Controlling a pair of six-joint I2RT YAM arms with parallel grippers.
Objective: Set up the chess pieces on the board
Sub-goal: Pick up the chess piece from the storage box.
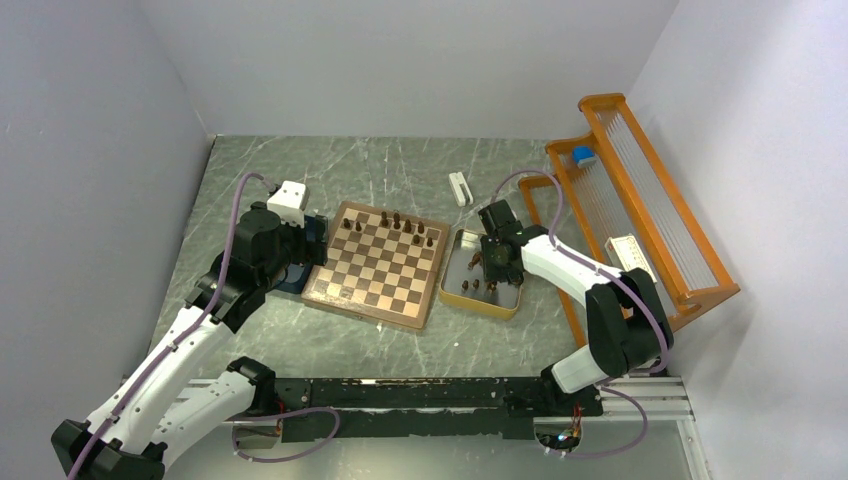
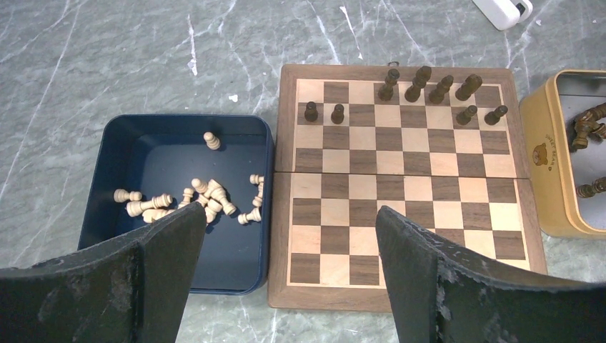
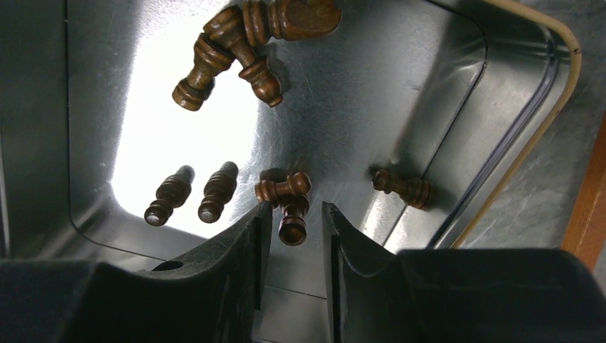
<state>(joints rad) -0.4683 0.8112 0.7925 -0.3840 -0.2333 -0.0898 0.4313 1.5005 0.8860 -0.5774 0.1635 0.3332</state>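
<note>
Along the far two rows of the board stand eight dark chess pieces. More lie in the yellow tray beside it, where the right gripper is narrowly apart around one, not touching. The left gripper gapes wide above the dark blue tray.

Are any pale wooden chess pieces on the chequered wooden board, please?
No, only dark brown wooden pieces stand there; the pale ones sit in the dark blue tray.
</note>
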